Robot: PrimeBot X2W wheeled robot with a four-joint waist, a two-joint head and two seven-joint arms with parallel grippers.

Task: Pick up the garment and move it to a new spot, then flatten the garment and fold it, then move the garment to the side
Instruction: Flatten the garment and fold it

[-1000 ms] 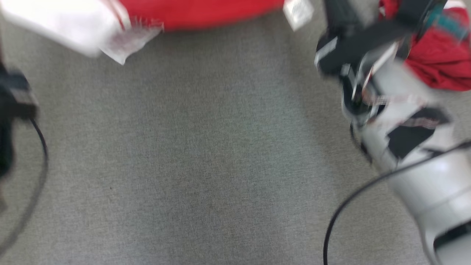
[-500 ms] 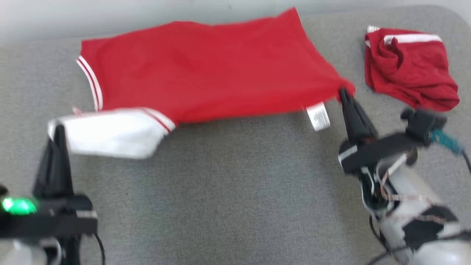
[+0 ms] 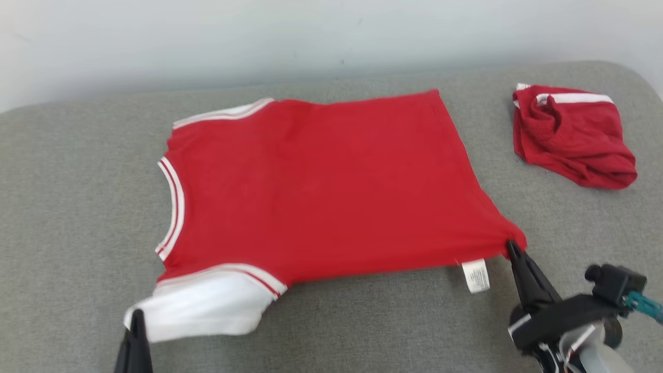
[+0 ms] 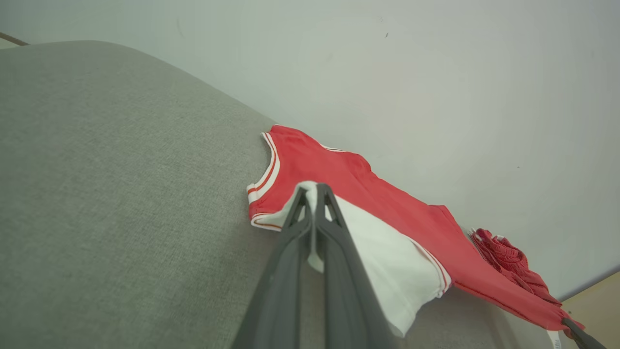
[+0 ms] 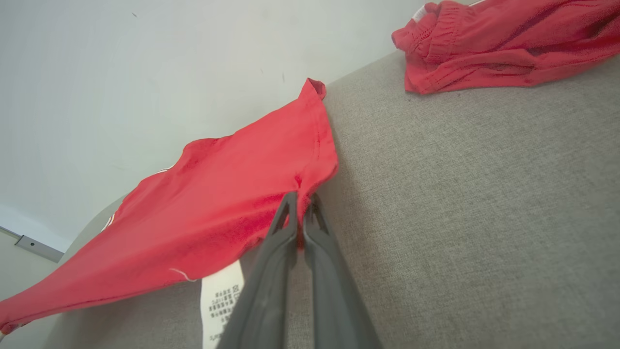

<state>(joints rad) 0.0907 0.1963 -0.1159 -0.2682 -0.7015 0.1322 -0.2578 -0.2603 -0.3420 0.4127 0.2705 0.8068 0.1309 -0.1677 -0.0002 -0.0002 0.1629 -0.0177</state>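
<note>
Shirt: our red shirt [image 3: 321, 186] is spread over the middle of the bench [image 3: 362, 326].
Left gripper [image 3: 137, 315]: we pinch its white sleeve [image 3: 202, 305], near the front edge.
Right gripper [image 3: 514, 247]: we pinch the hem corner beside the tag [image 3: 476, 275].
Shorts [image 3: 570, 137]: crumpled at the back right corner, apart from the shirt.

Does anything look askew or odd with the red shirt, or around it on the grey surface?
The red shirt is not lying flat. Its near edge is lifted, pinched by the left tool at the white sleeve and by the right tool at the hem corner. A care label dangles outside. Red shorts lie crumpled far right.
</note>
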